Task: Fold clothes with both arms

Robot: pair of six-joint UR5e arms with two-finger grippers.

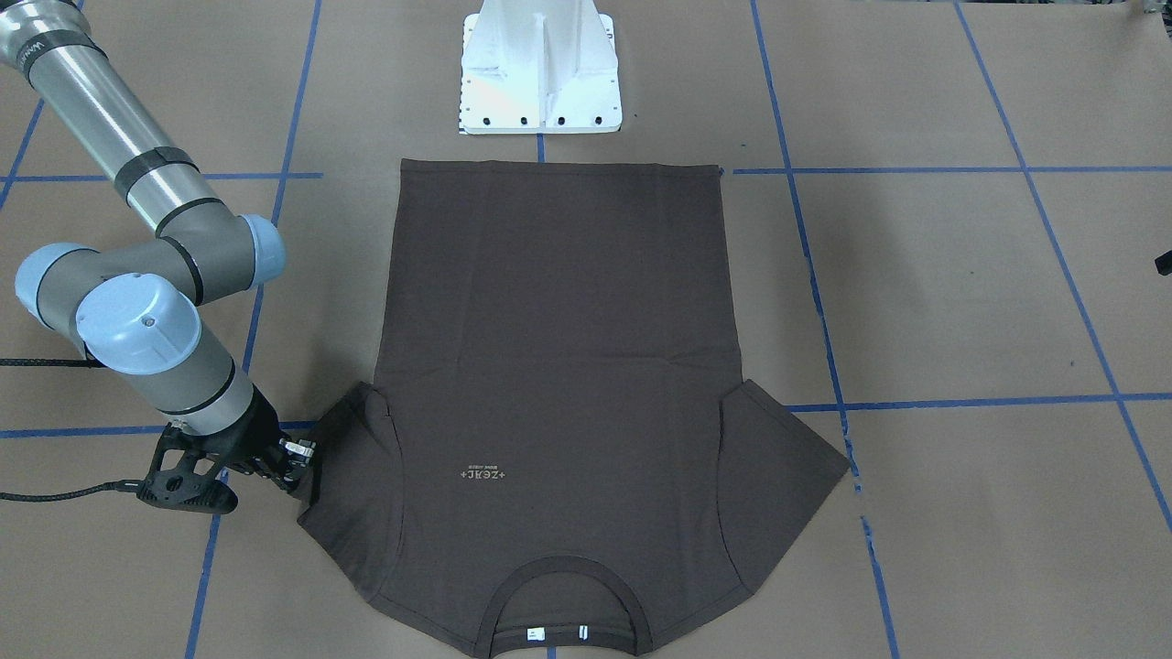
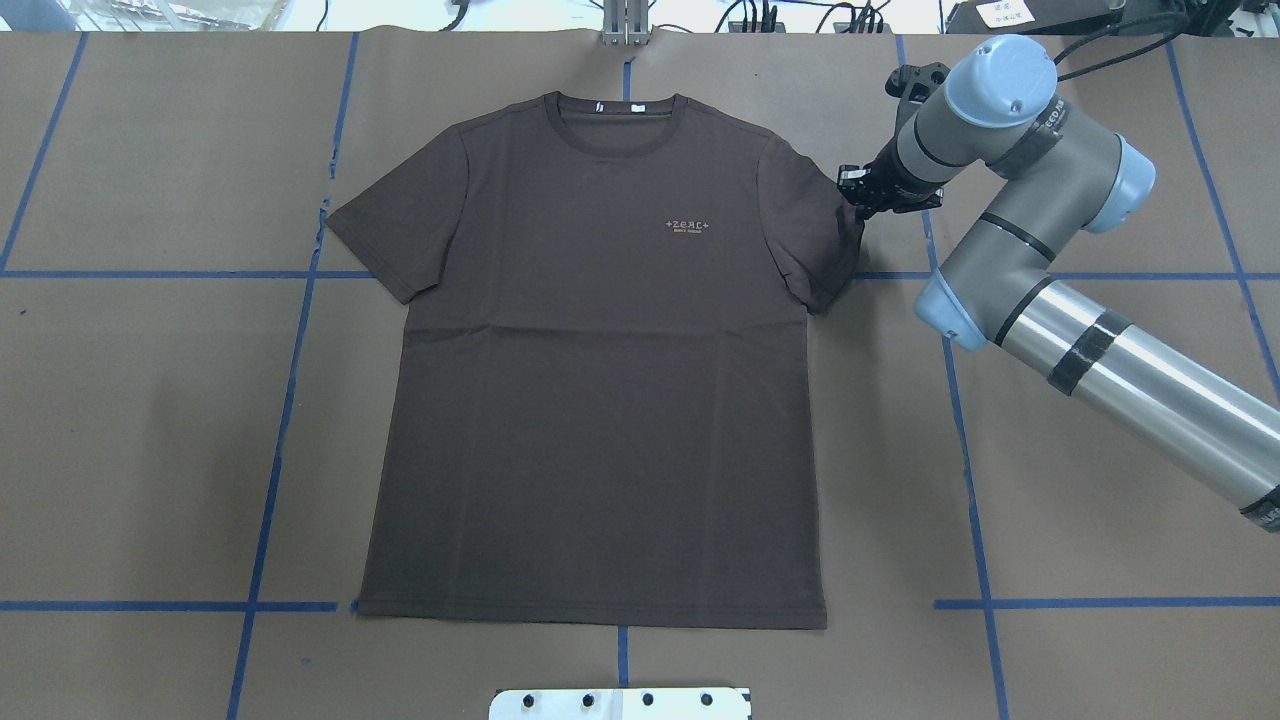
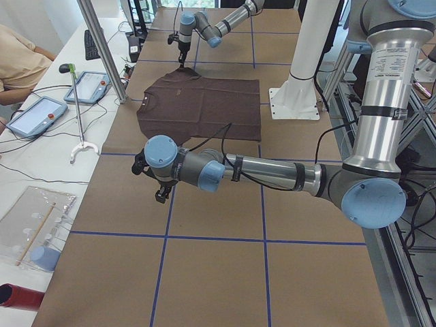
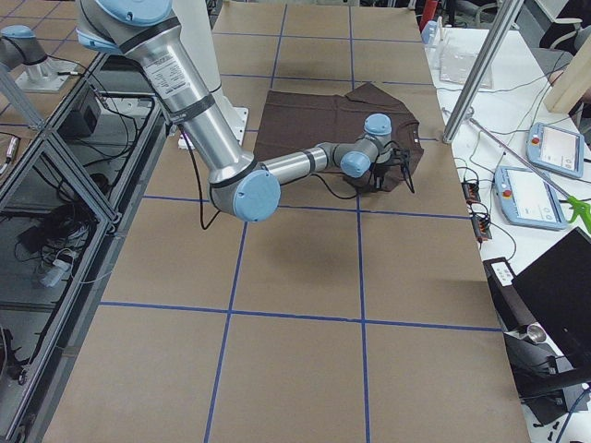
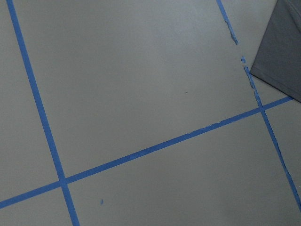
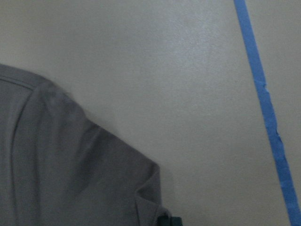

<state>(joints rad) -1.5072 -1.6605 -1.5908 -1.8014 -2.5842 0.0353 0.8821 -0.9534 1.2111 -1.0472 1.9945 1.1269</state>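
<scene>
One brown T-shirt [image 2: 600, 380] lies flat mid-table [image 2: 150, 450], collar toward the far edge. The right gripper [image 2: 868, 192] is at the sleeve [image 2: 815, 230] nearest the right edge and the left gripper [image 3: 161, 197] is well off toward the left end; the right jaws are clamped on the sleeve, but can't tell whether the left jaws are open or clamped. Risk: a one-sided pull would likely drag the shirt askew, or a shallow pinch could slip; chest lettering [image 2: 686, 224] reads roughly "+ZEAL+" (unsure), and the neck tags [image 2: 620, 106] are unreadable.

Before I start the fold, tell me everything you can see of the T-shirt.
The T-shirt is dark brown, short-sleeved, knit fabric, spread flat, front up on the table, hem toward the white base. It has a round collar, white neck tags and pale chest lettering. The right gripper meets one sleeve edge; its jaws are shut on it.
</scene>
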